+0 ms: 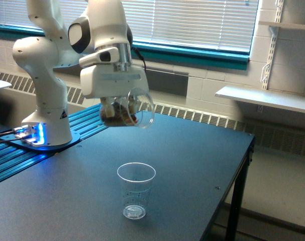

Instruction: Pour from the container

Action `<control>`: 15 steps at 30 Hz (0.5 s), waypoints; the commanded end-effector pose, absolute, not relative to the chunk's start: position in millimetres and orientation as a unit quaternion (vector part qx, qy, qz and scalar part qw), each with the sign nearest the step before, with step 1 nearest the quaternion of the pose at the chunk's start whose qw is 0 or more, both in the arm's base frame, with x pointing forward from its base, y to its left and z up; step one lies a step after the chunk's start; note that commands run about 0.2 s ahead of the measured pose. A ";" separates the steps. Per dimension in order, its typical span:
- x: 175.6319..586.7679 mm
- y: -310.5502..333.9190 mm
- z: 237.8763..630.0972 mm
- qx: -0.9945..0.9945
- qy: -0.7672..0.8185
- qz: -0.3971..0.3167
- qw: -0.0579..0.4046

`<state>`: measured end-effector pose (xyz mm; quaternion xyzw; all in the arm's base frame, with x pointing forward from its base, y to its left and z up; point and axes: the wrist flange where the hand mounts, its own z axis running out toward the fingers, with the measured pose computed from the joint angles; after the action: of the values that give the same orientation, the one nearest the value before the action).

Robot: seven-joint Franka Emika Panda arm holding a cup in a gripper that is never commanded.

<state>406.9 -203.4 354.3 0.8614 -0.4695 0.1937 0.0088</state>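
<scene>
Already tilted, the stout clear cup (128, 109) sits clamped in the gripper (114, 105) with brown bits inside, high above 1 thin plastic cup (135, 191) below; rigid, likely slippery and breakable, best held at its wall.

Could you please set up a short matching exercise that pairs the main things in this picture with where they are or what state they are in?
Things:
1. glass cup
2. plastic cup
3. robot base
4. shelf

States:
A. upright on the table, looks empty
B. lit blue at the foot
C. tilted in the end effector, brown contents inside
D. fixed to the wall at the exterior view's right

Pairs: 1-C, 2-A, 3-B, 4-D
</scene>
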 end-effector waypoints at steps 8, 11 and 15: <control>401.1 -213.2 325.3 0.850 -0.500 0.166 0.030; 399.1 -215.5 320.8 0.849 -0.503 0.160 0.031; 396.1 -216.8 313.1 0.850 -0.504 0.150 0.038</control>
<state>400.3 -211.0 318.0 0.8599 -0.4848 0.1563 0.0336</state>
